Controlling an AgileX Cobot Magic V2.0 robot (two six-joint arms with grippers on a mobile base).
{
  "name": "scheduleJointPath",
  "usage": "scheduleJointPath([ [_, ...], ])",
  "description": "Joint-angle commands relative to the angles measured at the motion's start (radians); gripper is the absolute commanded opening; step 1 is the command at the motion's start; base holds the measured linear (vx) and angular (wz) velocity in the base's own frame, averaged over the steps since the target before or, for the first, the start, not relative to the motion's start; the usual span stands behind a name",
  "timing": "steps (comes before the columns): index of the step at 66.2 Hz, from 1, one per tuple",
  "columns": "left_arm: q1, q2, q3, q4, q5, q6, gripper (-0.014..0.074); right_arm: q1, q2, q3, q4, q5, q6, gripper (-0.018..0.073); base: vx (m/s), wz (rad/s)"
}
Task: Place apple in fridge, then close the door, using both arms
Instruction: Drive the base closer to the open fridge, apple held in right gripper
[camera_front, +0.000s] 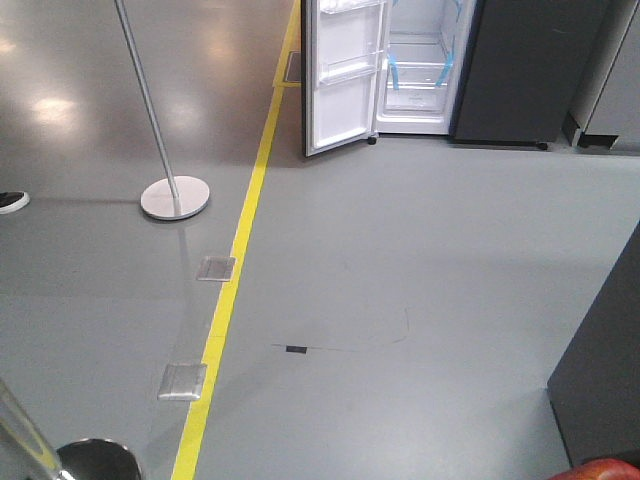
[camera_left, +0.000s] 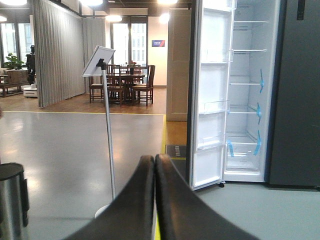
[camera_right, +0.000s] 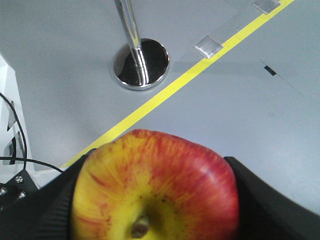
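Observation:
The red and yellow apple (camera_right: 155, 187) fills the bottom of the right wrist view, held between the black fingers (camera_right: 260, 200) of my right gripper (camera_right: 155, 195), which is shut on it. A red sliver of the apple (camera_front: 605, 470) shows at the bottom right of the front view. The fridge (camera_front: 425, 70) stands far ahead with its white interior and blue tape strips showing. Its door (camera_front: 345, 75) hangs wide open to the left. In the left wrist view my left gripper (camera_left: 154, 162) points toward the fridge (camera_left: 245, 95) and its door (camera_left: 212, 95), fingers pressed together with nothing between them.
A yellow floor line (camera_front: 240, 260) runs toward the fridge. A sign stand with a round base (camera_front: 175, 197) is left of it. A chrome post base (camera_right: 140, 62) stands close by, and a dark panel (camera_front: 605, 370) rises at the right. Metal floor plates (camera_front: 216, 268) lie on the line.

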Motion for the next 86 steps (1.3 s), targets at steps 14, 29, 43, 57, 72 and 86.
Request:
scheduleJointPath([
  [14, -0.005, -0.014, 0.029, -0.001, -0.073, -0.01, -0.0006, -0.001, 0.002, -0.025, 0.018, -0.054, -0.009, 0.015, 0.24, -0.07],
  [29, -0.005, -0.014, 0.029, -0.001, -0.073, -0.01, -0.0006, -0.001, 0.002, -0.025, 0.018, -0.054, -0.009, 0.015, 0.23, -0.07],
  [43, -0.005, -0.014, 0.029, -0.001, -0.073, -0.01, -0.0006, -0.001, 0.002, -0.025, 0.018, -0.054, -0.009, 0.015, 0.23, -0.06],
  [57, -0.005, -0.014, 0.029, -0.001, -0.073, -0.01, -0.0006, -0.001, 0.002, -0.025, 0.018, -0.054, -0.009, 0.015, 0.24, -0.03],
  [72, -0.005, -0.014, 0.029, -0.001, -0.073, -0.01, -0.0006, -0.001, 0.002, -0.025, 0.018, -0.054, -0.009, 0.015, 0.25, 0.02],
  [86, -0.005, -0.014, 0.029, -0.001, -0.073, -0.01, -0.0006, -0.001, 0.002, -0.025, 0.018, -0.054, -0.009, 0.015, 0.25, 0.02],
])
